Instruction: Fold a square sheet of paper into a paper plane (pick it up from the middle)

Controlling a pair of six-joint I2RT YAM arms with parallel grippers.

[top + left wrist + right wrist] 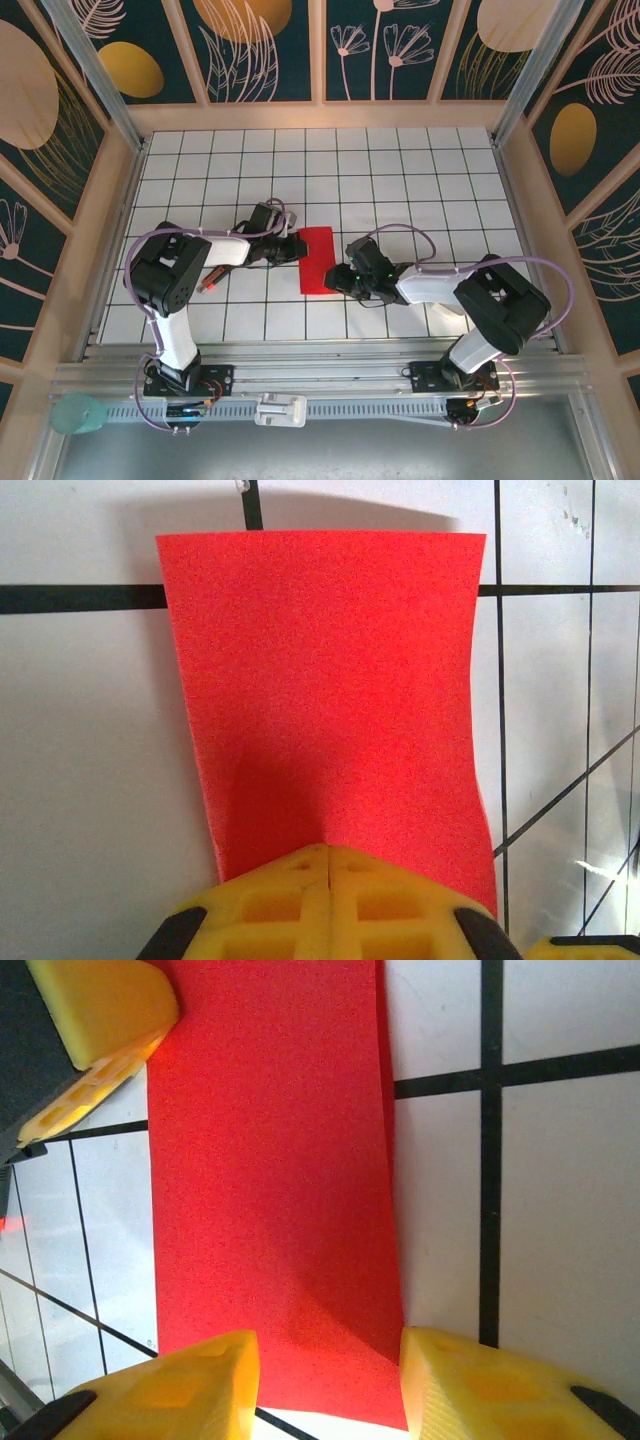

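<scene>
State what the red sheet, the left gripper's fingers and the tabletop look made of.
The red sheet: thin paper, matte, finely grained; it bows and its edges curve. The left gripper's fingers: yellow, dull, moulded with recessed pockets, likely plastic or rubber. The tabletop: smooth white board with black grid lines, faintly scuffed; material unclear.

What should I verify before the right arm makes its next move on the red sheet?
1. Left gripper shut on the square sheet of paper: ok.
2. Right gripper open, its fingers either side of the sheet's near end, nothing clamped: ok.
3. Sheet lying flat on the table: not ok, it bows upward near the left grip.
4. Folded layers lined up along the edges: cannot tell.
5. Grippers apart from each other: ok, they sit at opposite ends of the sheet.
</scene>
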